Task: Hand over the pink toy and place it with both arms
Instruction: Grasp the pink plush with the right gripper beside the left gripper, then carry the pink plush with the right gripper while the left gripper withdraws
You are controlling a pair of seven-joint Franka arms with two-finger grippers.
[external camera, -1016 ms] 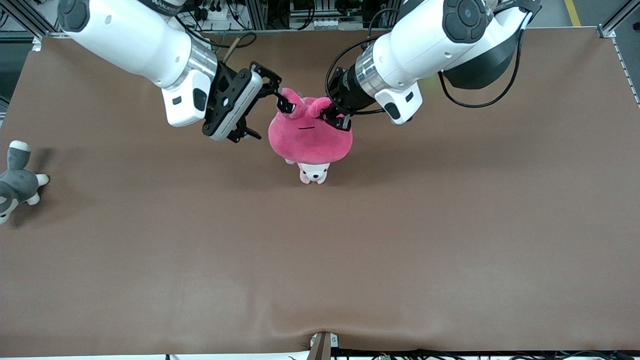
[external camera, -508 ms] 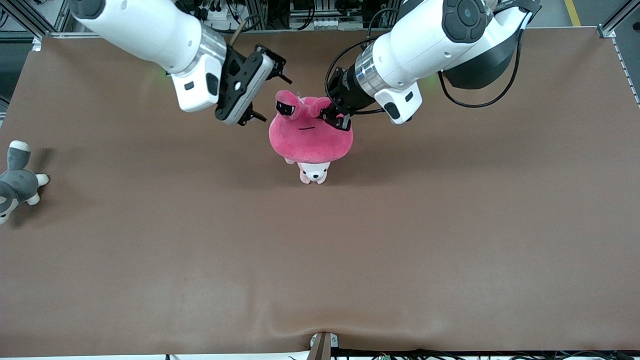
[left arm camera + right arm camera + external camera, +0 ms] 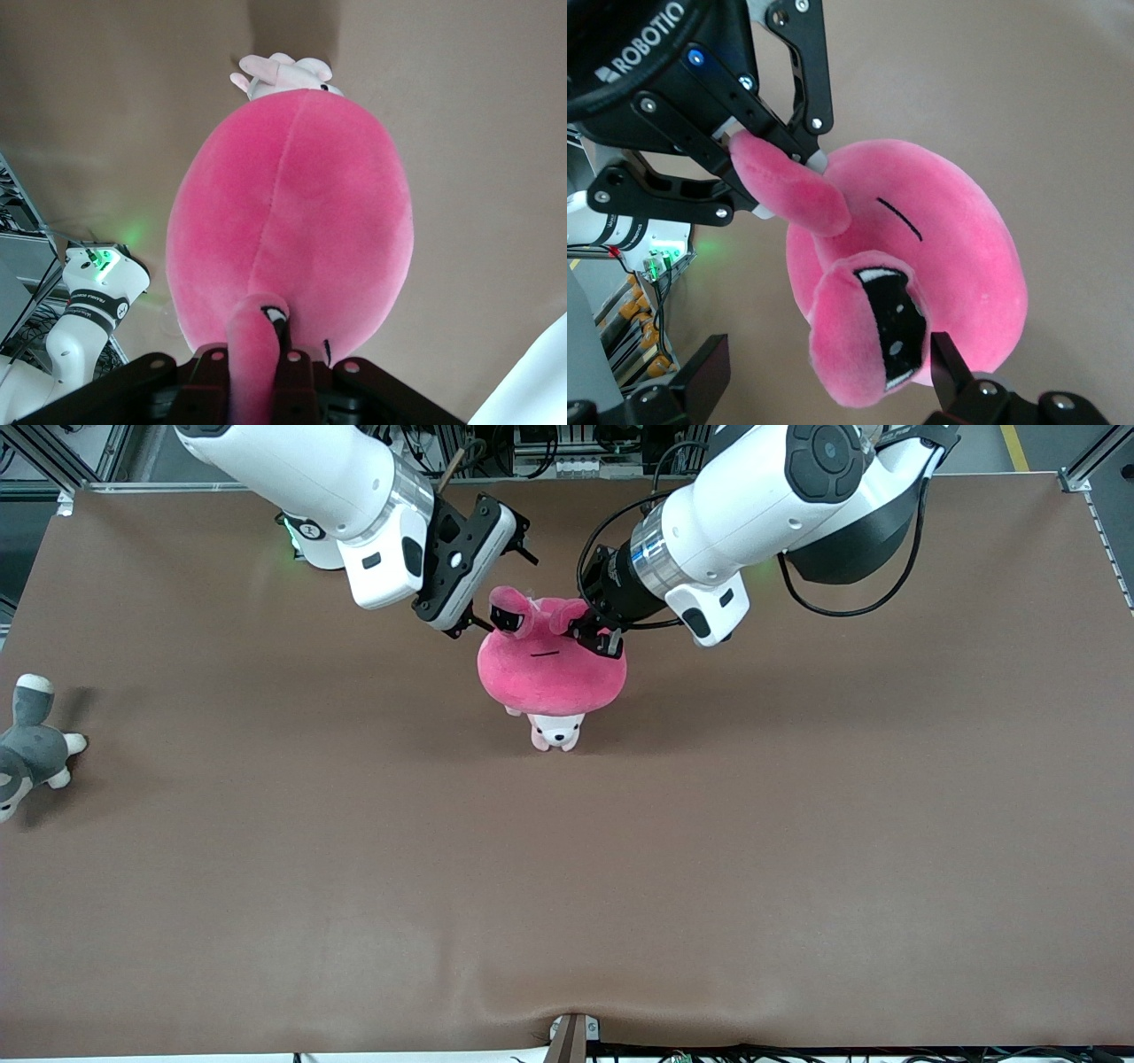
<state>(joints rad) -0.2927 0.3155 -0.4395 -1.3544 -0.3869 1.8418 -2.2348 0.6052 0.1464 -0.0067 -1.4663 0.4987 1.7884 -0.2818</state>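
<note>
Left pincer (image 3: 757, 142), "ROBOTIQ"-marked, clamping pink toy (image 3: 549, 673)

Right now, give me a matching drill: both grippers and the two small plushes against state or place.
Things:
1. left gripper
2. right gripper
3. puppy
4. grey plush

States or places:
A. on the table at the right arm's end
B. shut on an eye stalk of the pink toy
C. open, beside the toy's other eye stalk
D. on the table, partly hidden below the pink toy

Pairs: 1-B, 2-C, 3-D, 4-A
</note>
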